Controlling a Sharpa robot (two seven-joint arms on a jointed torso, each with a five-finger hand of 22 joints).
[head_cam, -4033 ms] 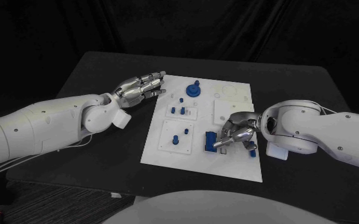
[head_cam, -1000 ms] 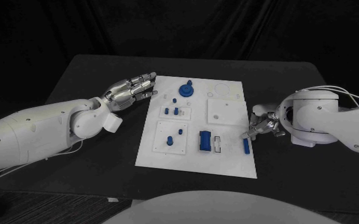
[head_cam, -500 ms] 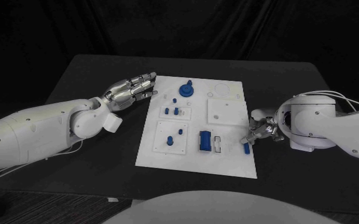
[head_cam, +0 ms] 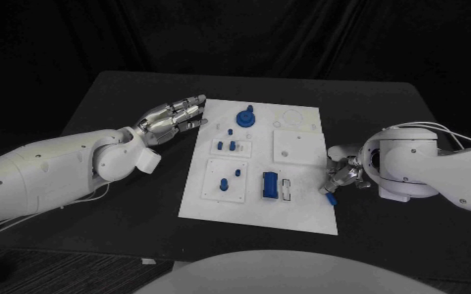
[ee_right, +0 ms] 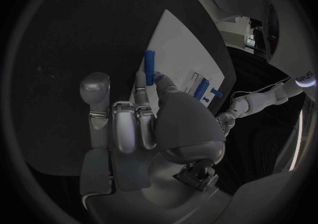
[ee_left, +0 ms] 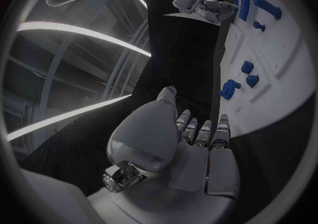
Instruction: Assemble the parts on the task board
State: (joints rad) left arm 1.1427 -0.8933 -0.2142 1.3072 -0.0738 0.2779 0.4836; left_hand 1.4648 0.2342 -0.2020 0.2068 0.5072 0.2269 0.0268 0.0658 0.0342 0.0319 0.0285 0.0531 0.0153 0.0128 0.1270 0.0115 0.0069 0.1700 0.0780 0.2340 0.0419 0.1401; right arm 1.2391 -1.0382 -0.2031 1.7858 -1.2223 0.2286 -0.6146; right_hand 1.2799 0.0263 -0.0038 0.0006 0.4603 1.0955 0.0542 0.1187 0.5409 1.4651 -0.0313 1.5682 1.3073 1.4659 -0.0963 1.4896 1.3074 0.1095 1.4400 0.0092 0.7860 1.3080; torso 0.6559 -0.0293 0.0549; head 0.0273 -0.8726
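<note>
- Blue peg sits pinched between the right hand's thumb and one fingertip; the other fingers are curled in beside it.
- That peg hangs over the white board's right edge, near the long blue block standing in its plate.
- Silver fingers of the left hand lie straight and close together, holding nothing, just off the board's left edge.
- Other blue pieces stand across the board, among them a round knobbed one at the far end.
- Risk, as I judge it: the pinch looks thin and grips one end, so the peg could swivel or drop onto the black table.
- A tilted peg would probably jam at its hole.
</note>
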